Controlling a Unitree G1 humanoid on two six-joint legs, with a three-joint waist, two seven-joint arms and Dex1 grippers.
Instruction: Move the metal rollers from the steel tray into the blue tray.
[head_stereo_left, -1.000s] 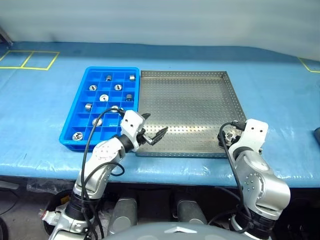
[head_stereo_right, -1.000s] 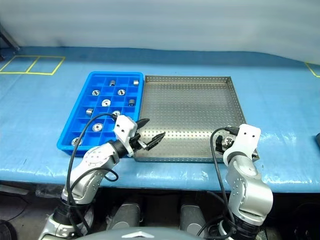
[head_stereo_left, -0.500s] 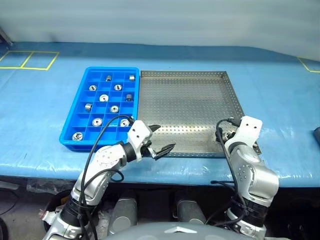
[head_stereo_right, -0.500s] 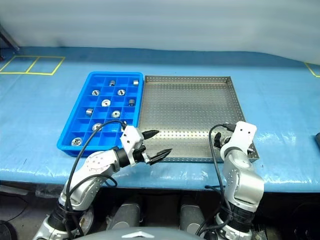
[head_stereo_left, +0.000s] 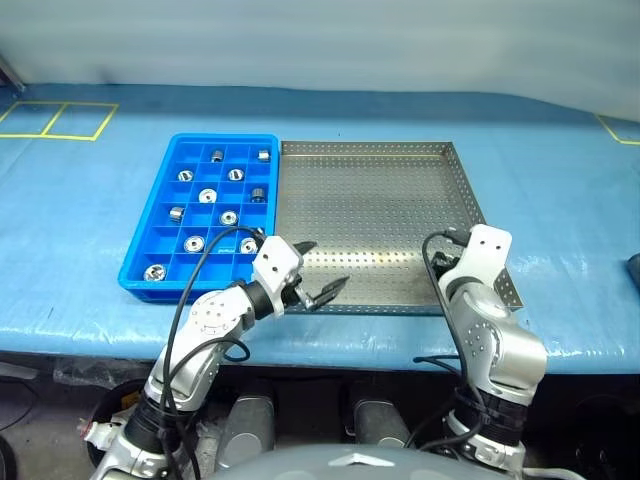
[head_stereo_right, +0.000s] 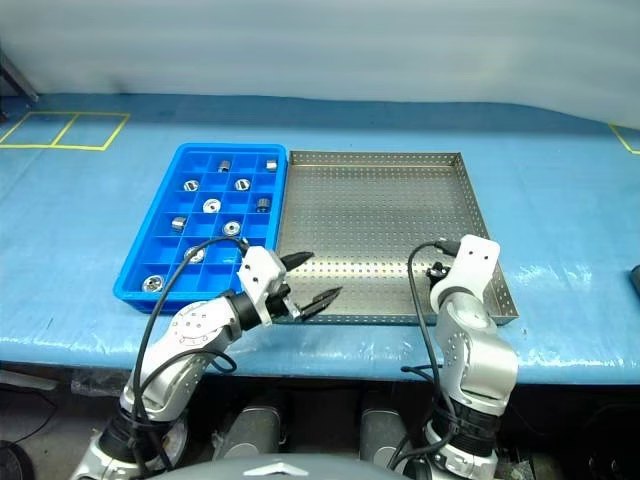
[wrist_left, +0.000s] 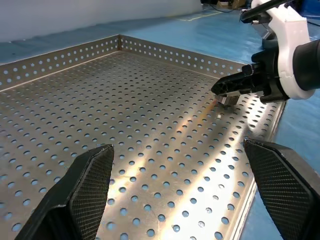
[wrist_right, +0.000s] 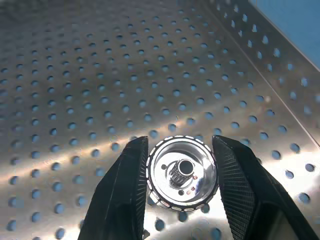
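Observation:
The steel tray (head_stereo_left: 365, 147) lies mid-table with the blue tray (head_stereo_left: 145, 240) against its left side. Several metal rollers (head_stereo_left: 208, 196) sit in the blue tray's compartments. One metal roller (wrist_right: 182, 172) stands on the steel tray's perforated floor near its front right corner. My right gripper (wrist_right: 180, 142) is shut on it, a finger touching each side. The same grip shows in the left wrist view, with the right gripper (wrist_left: 227, 92) low over the floor. My left gripper (head_stereo_left: 322, 268) stands open and holds nothing, above the steel tray's near left edge.
The table is covered in blue sheeting, and its front edge runs just below both trays. A dark object (head_stereo_left: 634, 270) sits at the table's right border. Yellow tape lines (head_stereo_left: 60, 120) mark the far left corner.
My right gripper moved forward and left over the steel tray's near right corner and closed its fingers onto the roller. The left gripper stayed open and barely shifted.

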